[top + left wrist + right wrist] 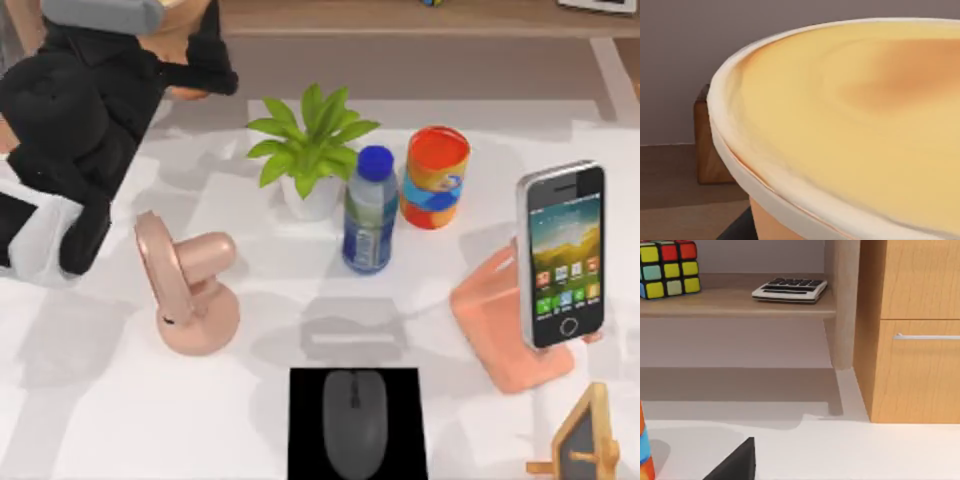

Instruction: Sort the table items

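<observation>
At eleven o'clock the left arm (70, 130) looms; its claw's state I cannot tell. Mouse (354, 422) at six, smartphone (562, 255) at three, orange cup (435, 177) at one. Risk: the descent clips the pink fan (190, 285).

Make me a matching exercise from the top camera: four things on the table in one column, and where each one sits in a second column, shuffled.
1. mouse
2. smartphone
3. desk fan
4. water bottle

A. propped on a salmon stand, table's right
B. on a black pad, near edge
C. between the plant and the orange cup
D. left of centre

Pairs: 1-B, 2-A, 3-D, 4-C
</observation>
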